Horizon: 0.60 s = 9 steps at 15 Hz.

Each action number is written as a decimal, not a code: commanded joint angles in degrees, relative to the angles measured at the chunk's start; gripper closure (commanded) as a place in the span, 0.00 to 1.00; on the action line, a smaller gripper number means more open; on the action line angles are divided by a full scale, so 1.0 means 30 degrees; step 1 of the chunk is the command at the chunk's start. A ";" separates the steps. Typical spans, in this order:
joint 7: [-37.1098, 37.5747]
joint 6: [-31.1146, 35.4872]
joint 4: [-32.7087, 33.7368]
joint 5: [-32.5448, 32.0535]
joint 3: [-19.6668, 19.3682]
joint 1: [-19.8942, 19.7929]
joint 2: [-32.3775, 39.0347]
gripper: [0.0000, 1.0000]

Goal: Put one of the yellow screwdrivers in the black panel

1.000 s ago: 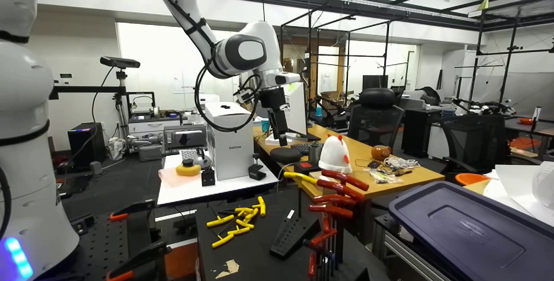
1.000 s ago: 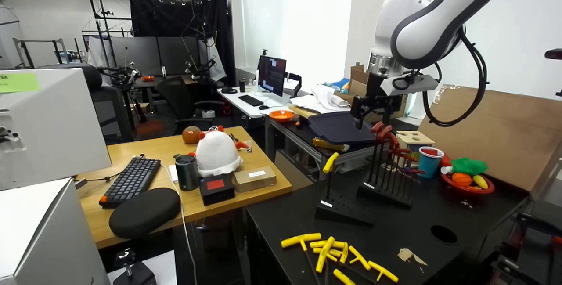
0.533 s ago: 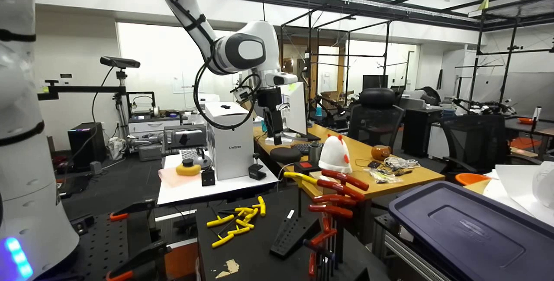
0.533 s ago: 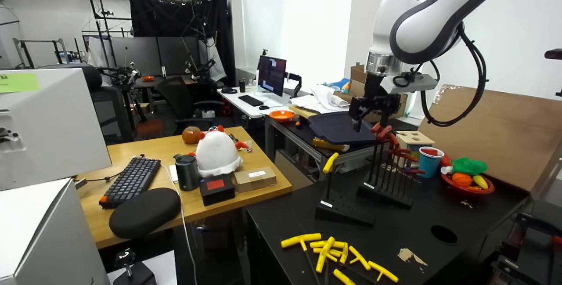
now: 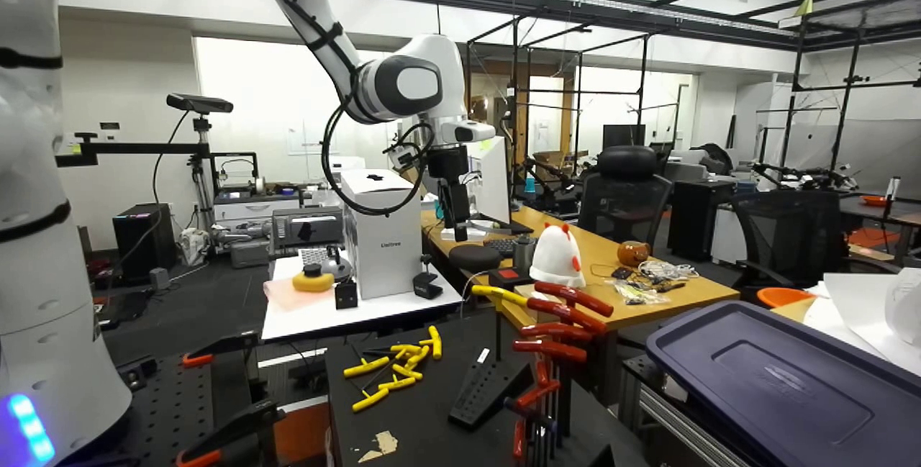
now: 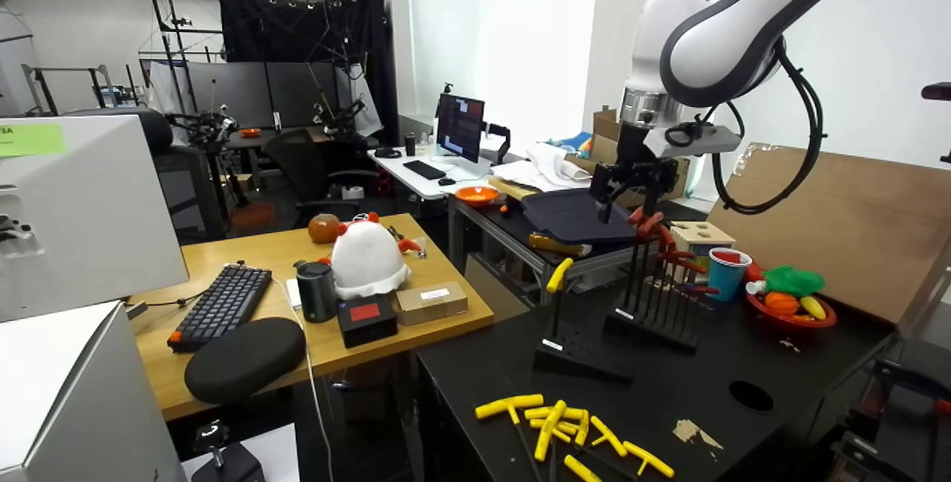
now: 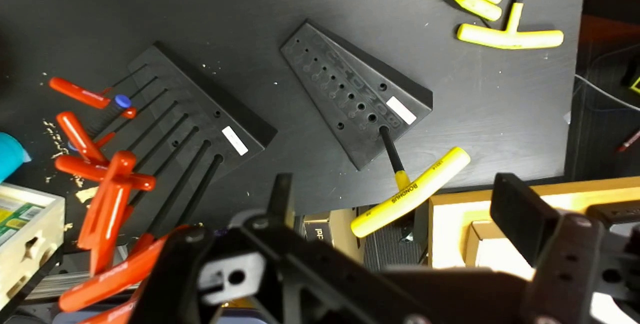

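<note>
The white and dark-grey robot arm [image 5: 403, 85] reaches over a black worktop [image 7: 250, 9], and its black two-fingered gripper [image 7: 395, 184] hangs pointing down, well above the racks there, its fingers spread wide apart with nothing held between them. In the wrist view the gap frames a single yellow T-handled screwdriver [image 7: 410, 191] that stands below, its black shaft set in the end hole of a black wedge-shaped rack [image 7: 345, 109], just beside a white label strip [image 7: 401, 110]; a line of smaller round holes runs from there along the rack's sloping face. Near this rack, but apart from it, is a second black wedge-shaped rack [image 7: 202, 109], which carries a row of glossy red T-handled tools [image 7: 110, 204], their dark shafts in its holes. The loose yellow T-handled screwdrivers [image 6: 550, 431] lie on the worktop in an overlapping cluster close to one edge, well apart from the gripper. In an exterior view, a light-blue cup [image 6: 724, 280], a pale wooden box [image 6: 700, 244] with holes in its top and a red bowl [image 6: 791, 322] of toy food stand near the red tools.
</note>
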 commanded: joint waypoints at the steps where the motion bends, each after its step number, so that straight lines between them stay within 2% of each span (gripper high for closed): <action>1: 0.0144 -0.0623 0.0122 0.0487 0.0536 -0.0526 -0.0403 0.00; 9: 0.0227 -0.0058 0.0151 0.0628 0.0595 -0.0668 -0.0012 0.00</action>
